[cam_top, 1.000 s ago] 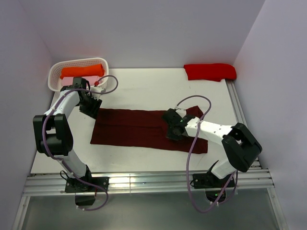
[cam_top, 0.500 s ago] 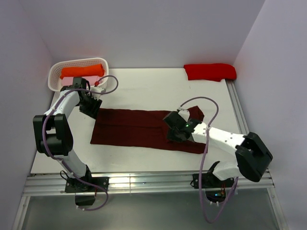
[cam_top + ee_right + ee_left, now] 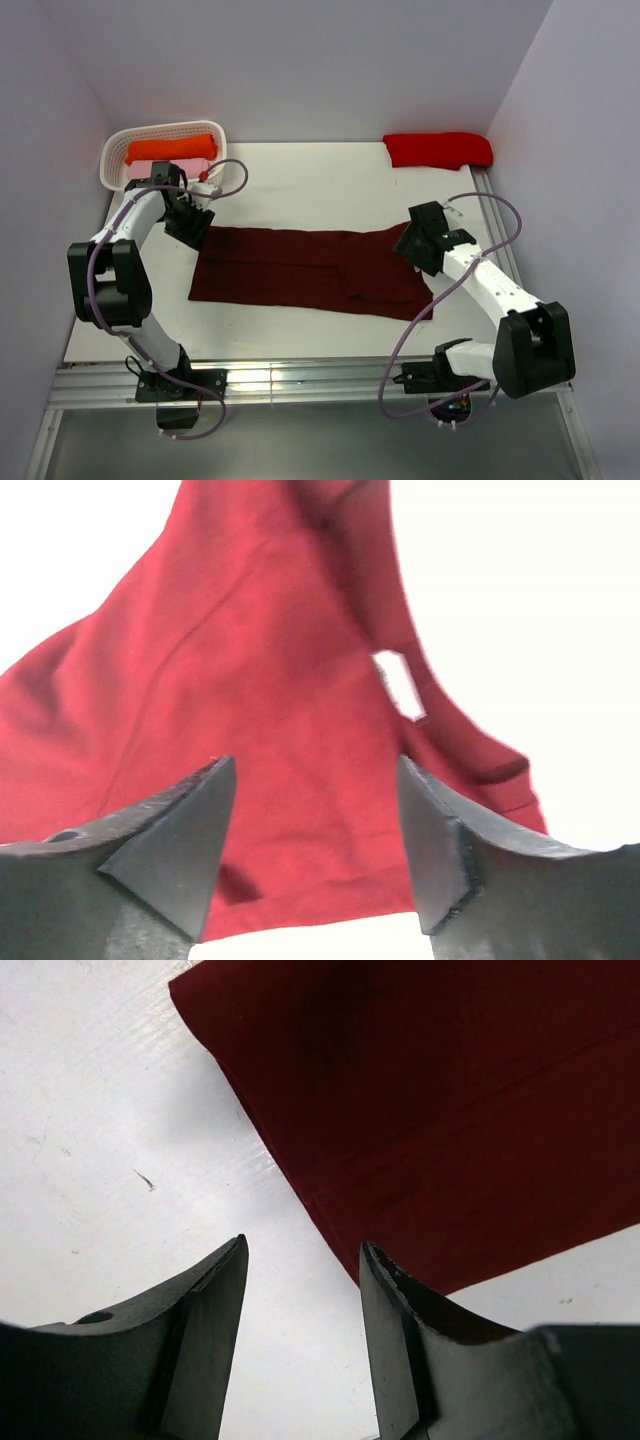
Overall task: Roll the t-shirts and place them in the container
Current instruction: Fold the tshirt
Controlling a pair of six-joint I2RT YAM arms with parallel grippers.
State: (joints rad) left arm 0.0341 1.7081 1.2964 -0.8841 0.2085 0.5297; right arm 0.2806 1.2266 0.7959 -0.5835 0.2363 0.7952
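A dark maroon t-shirt [image 3: 300, 270] lies flat across the middle of a white tabletop [image 3: 300, 190], folded lengthwise into a long narrow band running left to right, a shape that seems meant for rolling from one end. The left hand [image 3: 196, 228] sits low at the band's far left corner, its fingers [image 3: 215, 1290] spread with only bare tabletop between them and the cloth edge just beside them, gripping nothing. The right hand [image 3: 410, 246] hovers over the opposite end, where the neck opening and a small white label show; its fingers [image 3: 190, 820] are spread wide above the cloth and hold nothing. With one hand at each end, the arms look placed to straighten or pin the band before rolling, which has not begun. At the far left corner a white basket [image 3: 110, 150] holds an orange roll [image 3: 170, 150] and a pale pink one [image 3: 135, 172], probably finished shirts; a bright red shirt [image 3: 438, 150] lies bunched at the far right corner, well apart
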